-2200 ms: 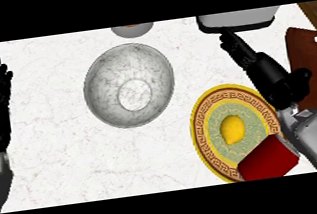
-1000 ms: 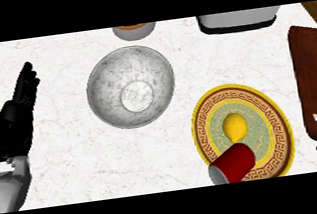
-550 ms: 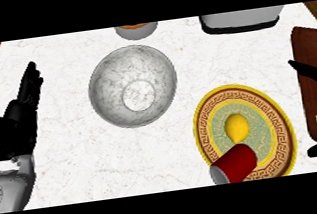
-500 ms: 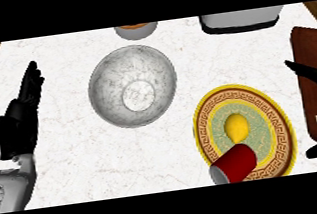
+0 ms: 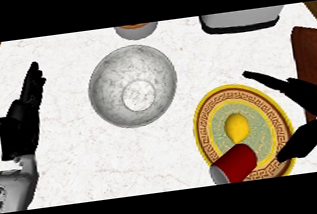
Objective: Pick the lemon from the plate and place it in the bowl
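A yellow lemon (image 5: pixel 237 126) lies in the middle of a round plate (image 5: pixel 210 108) with a gold patterned rim, right of centre in the head view. A grey marbled bowl (image 5: pixel 133 92) stands to the plate's upper left with nothing in it. My right hand (image 5: pixel 316 108) is open just right of the plate, fingers stretched toward the plate's upper rim and thumb hanging by its lower right edge; it does not touch the lemon. At the left edge my left hand (image 5: pixel 20 120) rests open with its fingers up.
A red cup (image 5: pixel 234 164) lies on its side on the plate's front rim. A wooden cutting board (image 5: pixel 313 58) sits at the right edge behind my right hand. A small orange-filled bowl (image 5: pixel 136 29) and a grey appliance (image 5: pixel 242 19) stand at the back.
My right hand first drew back off the plate to the right edge, and has now come in again toward the plate's right side. The left hand shifted slightly. The lemon stayed put.
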You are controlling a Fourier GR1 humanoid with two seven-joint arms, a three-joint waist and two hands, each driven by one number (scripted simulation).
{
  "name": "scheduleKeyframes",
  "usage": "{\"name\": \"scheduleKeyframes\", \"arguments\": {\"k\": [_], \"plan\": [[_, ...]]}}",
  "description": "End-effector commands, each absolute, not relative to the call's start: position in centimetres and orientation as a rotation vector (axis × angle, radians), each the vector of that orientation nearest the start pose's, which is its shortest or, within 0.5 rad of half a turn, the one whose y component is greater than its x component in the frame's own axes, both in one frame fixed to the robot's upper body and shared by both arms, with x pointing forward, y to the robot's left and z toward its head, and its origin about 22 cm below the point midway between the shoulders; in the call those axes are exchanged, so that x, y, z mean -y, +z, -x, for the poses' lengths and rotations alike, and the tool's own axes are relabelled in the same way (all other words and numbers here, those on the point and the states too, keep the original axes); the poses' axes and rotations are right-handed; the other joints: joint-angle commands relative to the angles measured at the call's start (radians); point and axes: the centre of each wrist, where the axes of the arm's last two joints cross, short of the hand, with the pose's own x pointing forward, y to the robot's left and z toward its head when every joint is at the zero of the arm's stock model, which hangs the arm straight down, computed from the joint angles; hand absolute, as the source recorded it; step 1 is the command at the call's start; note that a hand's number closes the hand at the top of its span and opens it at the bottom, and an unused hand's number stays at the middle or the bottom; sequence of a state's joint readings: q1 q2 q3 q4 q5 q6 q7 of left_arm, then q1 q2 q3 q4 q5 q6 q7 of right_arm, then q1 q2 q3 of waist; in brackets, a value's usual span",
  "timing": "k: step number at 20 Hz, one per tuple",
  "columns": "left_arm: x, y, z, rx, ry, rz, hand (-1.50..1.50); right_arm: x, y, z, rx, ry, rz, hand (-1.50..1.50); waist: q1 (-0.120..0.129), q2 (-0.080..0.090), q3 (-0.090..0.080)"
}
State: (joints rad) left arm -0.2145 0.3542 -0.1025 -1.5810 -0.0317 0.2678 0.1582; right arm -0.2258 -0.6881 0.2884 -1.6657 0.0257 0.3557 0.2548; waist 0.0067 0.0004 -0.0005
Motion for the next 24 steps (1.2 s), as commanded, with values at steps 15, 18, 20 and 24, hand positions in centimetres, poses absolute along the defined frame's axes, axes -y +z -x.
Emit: {"name": "scheduleKeyframes", "arguments": {"k": [15, 18, 20, 24], "plan": [[-26.1, 7.5, -29.6, 1.645, -0.146, -0.375, 0.00, 24.3, 2.4, -28.5, 1.032, 1.190, 0.285, -1.50, -0.007, 0.000, 0.001], [-27.9, 8.7, -30.3, 1.647, -0.149, -0.400, 0.00, 23.5, 3.3, -29.2, 1.048, 1.172, 0.258, -1.50, -0.008, 0.000, 0.000], [-26.6, 8.1, -30.5, 1.648, -0.157, -0.400, 0.00, 23.8, 1.9, -29.7, 1.056, 1.201, 0.273, -1.50, -0.006, 0.000, 0.001], [-27.8, 6.5, -30.4, 1.651, -0.176, -0.389, 0.00, 22.9, 0.4, -31.1, 1.055, 1.174, 0.238, -1.50, -0.004, 0.002, 0.001]]}}
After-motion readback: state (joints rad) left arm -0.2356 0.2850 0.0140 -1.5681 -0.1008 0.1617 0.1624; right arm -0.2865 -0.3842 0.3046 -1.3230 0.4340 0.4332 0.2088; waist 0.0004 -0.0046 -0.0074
